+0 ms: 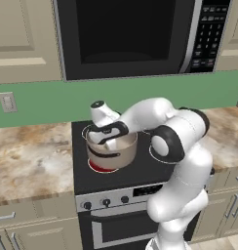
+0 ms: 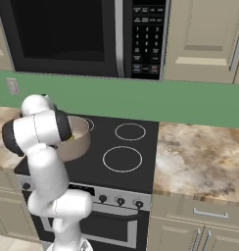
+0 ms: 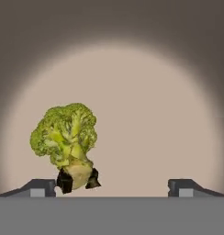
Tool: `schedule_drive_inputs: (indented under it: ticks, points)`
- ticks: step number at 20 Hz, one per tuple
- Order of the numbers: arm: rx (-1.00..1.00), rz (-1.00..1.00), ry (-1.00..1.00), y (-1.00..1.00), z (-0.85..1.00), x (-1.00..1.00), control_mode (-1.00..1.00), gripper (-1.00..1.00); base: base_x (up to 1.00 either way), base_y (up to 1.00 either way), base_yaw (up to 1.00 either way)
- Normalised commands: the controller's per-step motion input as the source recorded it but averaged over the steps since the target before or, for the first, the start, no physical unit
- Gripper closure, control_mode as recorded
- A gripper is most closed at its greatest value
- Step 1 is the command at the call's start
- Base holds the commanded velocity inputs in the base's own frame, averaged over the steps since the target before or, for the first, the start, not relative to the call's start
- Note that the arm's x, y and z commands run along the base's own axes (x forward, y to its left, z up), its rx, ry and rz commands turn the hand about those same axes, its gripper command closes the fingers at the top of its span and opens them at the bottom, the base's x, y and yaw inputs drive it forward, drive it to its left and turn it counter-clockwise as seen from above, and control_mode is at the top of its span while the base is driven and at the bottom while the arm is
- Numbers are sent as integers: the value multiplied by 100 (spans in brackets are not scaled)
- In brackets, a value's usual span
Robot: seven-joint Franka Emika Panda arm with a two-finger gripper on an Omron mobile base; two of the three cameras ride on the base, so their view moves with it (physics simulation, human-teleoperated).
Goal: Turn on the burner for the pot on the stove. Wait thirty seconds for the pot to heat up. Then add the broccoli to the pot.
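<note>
Looking down along my gripper into the beige pot, I see its fingertips standing wide apart, open. The broccoli, a green floret with a pale stem, is inside the pot just beside the left fingertip, with no grip on it. In the left base view my hand hangs over the pot, which stands on the front left burner of the black stove. A red glow shows under the pot. From the right base view the arm hides part of the pot.
A black microwave hangs above the stove. Small black knobs line the silver front panel. Marble counters flank the stove on both sides. White ring marks show the other burners to the right of the pot.
</note>
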Motion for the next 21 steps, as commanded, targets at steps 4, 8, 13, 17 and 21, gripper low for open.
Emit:
schedule_drive_inputs:
  ticks: [4, 8, 13, 17, 21]
  points:
    - [5, 0, -4, -5, 60, -45, -100, -100, 0, 0, 0]
    - [2, 0, -1, 0, 85, -26, -100, -100, 0, 0, 0]
    - [1, 0, -2, 0, 56, -32, -100, -100, 0, 0, 0]
    - [0, 0, -12, 0, 15, -44, -100, -100, 0, 0, 0]
    - [0, 0, -16, 0, 6, -38, -100, -100, 0, 0, 0]
